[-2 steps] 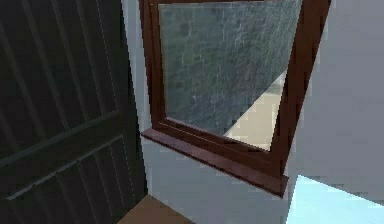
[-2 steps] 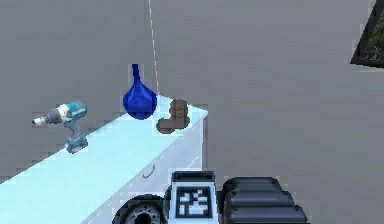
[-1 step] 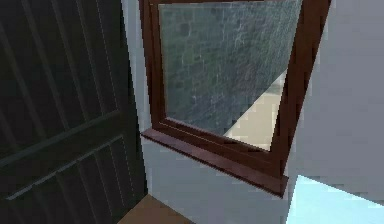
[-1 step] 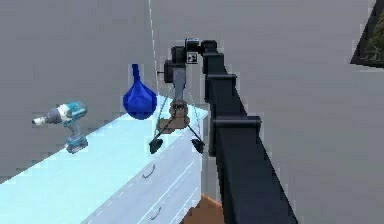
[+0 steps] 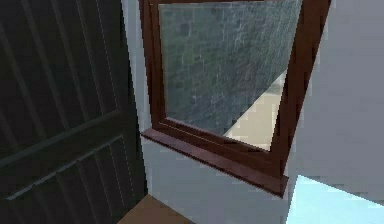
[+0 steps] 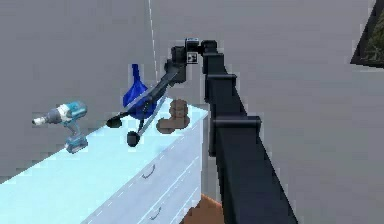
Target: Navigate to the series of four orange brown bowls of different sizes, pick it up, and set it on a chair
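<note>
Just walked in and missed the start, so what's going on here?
The Stretch's arm stretches out over a pale blue dresser. Its gripper is low near the dresser top, between a power drill and a small brown thing, maybe the bowls, with a blue vase behind. It isn't holding anything. Ahead of the robot are a dark door and a window.
</note>
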